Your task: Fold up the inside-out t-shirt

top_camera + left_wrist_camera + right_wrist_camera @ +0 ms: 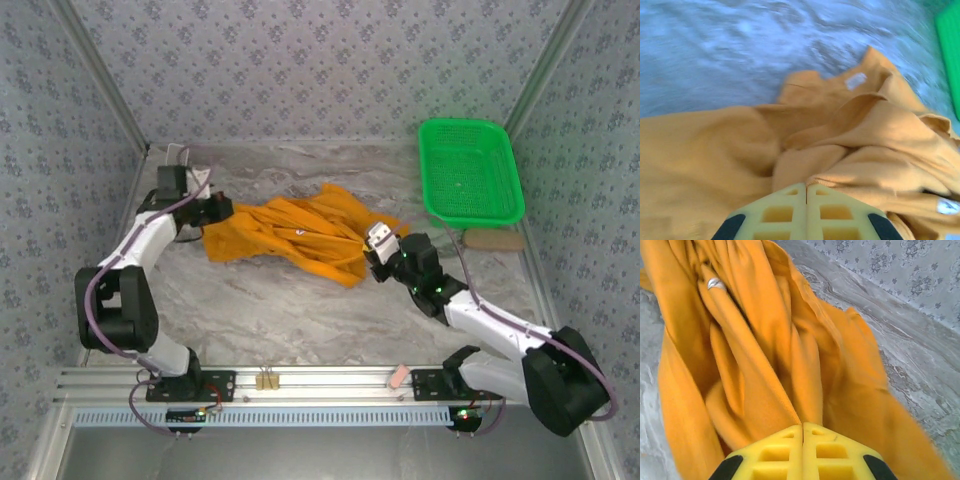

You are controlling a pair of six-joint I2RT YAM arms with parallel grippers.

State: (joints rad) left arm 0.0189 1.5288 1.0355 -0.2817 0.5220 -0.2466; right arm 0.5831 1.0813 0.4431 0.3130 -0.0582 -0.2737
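The orange t-shirt (290,235) lies bunched in long folds across the middle of the marbled table. My left gripper (215,212) is at its left end, and in the left wrist view it (806,186) is shut with a ribbed hem of the t-shirt (715,145) pinched at its tips. A white neck tag (856,81) shows further along. My right gripper (375,245) is at the shirt's right end. In the right wrist view it (803,425) is shut on a fold of the t-shirt (765,340), which stretches away in taut pleats, and a small white tag (716,284) shows on them.
A green mesh basket (470,217) stands at the back right, with a beige pad (492,240) in front of it. The basket's edge (950,50) shows at the right in the left wrist view. Small clips (266,380) sit on the front rail. Patterned walls close in three sides.
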